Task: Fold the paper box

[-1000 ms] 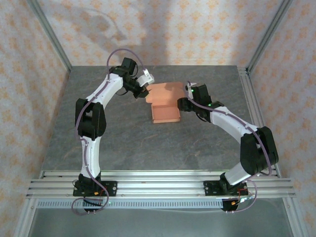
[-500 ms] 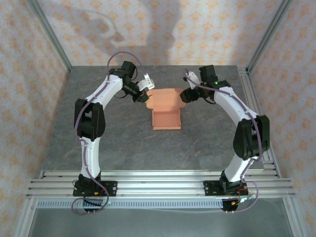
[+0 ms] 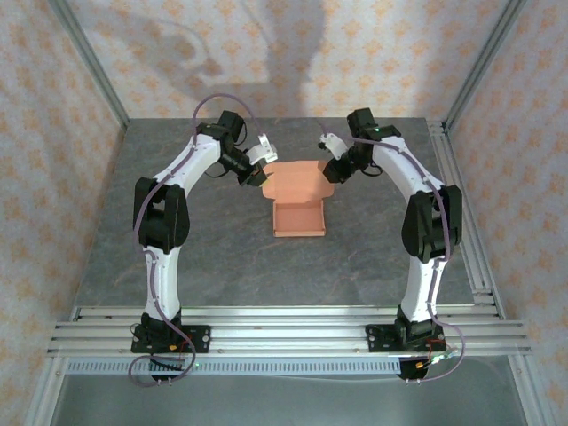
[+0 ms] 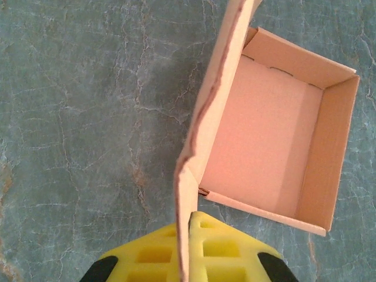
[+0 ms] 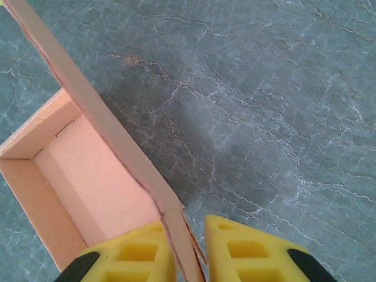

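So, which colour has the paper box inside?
The paper box is salmon pink inside, plain, with no print. The left wrist view shows it best.

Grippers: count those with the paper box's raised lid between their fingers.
2. The left gripper pinches the lid's left corner. The right gripper has its fingers on either side of the lid's right corner. Both are at the far side of the paper box.

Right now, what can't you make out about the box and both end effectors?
Right wrist view: whether the right end effector grips the paper box flap; bottom edge cuts it off.
Left wrist view: left end effector pad contact, hidden by edge-on flap.
Top view: both grips too small.
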Robot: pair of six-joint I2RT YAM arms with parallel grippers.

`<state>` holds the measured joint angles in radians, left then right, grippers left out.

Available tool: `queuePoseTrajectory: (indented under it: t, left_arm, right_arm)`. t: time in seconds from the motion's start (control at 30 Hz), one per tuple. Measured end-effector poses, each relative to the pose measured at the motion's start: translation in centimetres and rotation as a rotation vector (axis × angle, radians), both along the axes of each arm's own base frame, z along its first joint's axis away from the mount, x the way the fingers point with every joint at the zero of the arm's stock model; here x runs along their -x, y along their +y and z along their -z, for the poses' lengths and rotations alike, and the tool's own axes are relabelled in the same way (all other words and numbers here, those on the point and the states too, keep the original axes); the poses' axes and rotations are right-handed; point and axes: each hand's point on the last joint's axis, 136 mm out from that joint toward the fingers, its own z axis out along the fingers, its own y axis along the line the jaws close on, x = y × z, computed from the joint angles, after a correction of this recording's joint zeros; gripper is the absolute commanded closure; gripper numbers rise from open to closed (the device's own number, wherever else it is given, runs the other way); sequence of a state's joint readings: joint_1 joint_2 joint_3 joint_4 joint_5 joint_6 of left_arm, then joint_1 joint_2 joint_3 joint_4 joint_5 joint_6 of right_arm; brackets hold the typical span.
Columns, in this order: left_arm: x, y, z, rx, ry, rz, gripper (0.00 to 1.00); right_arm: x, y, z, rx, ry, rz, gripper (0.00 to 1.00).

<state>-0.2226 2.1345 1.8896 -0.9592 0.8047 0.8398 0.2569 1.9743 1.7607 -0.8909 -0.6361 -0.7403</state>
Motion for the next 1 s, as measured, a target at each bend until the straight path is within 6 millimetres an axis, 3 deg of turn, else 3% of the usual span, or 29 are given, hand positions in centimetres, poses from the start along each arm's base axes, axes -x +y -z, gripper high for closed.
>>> queuePoseTrajectory:
  t: [0.53,0.63,0.77,1.0]
  left_arm:
    - [0.4,0.1,-0.1,-0.005,0.018,-0.001,1.0]
    - [0.4,0.1,-0.1,-0.005,0.018,-0.001,1.0]
    - [0.4,0.1,-0.1,-0.005,0.018,-0.001,1.0]
    - [0.3,0.1,-0.1,-0.004,0.033,-0.023,1.0]
  right_arm:
    - [1.1,-0.4,0.8,0.035,0.051,-0.037,0.71]
    - [1.0,-0.4,1.2,0.038,0.063,-0.039,0.8]
    - [0.7,-0.2,1.3,0.037,0.066,-0.047,0.99]
    - [0.7,-0.2,1.2,0.033,0.076,-0.038,1.0]
